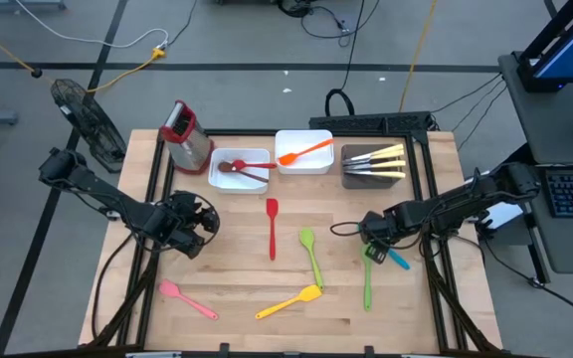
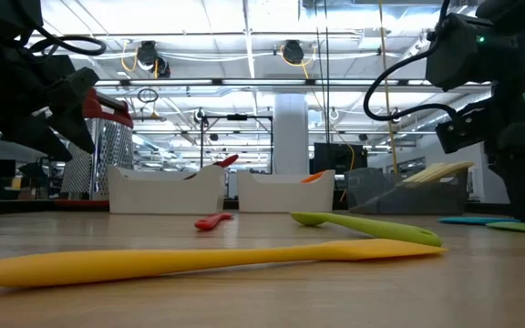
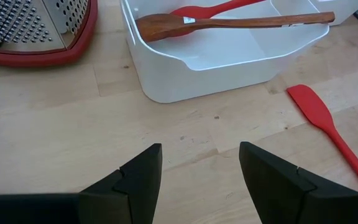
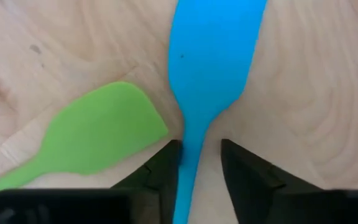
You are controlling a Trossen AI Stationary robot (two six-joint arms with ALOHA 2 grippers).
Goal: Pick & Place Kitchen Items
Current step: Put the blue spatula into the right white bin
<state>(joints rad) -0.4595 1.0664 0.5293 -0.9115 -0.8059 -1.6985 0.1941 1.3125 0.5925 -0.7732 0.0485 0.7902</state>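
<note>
Your right gripper (image 4: 199, 168) is low over the right side of the desk (image 1: 237, 298), its jaws straddling the blue spatula's (image 4: 213, 68) handle, touching or nearly so; a grip isn't clear. A green spatula (image 4: 98, 134) lies just beside it. Your left gripper (image 3: 199, 177) waits at the desk's left, jaws open and empty, facing the white tray (image 3: 229, 62) holding a brown spoon (image 3: 229, 23) and a red utensil (image 3: 213, 9).

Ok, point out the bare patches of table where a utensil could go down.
Bare wood lies between the pink spatula and the red spatula, and along the near edge below the yellow spatula. The far edge is crowded with the grater and trays. The right pincer side is cluttered: its fingers straddle the blue spatula beside a green spatula.
</note>
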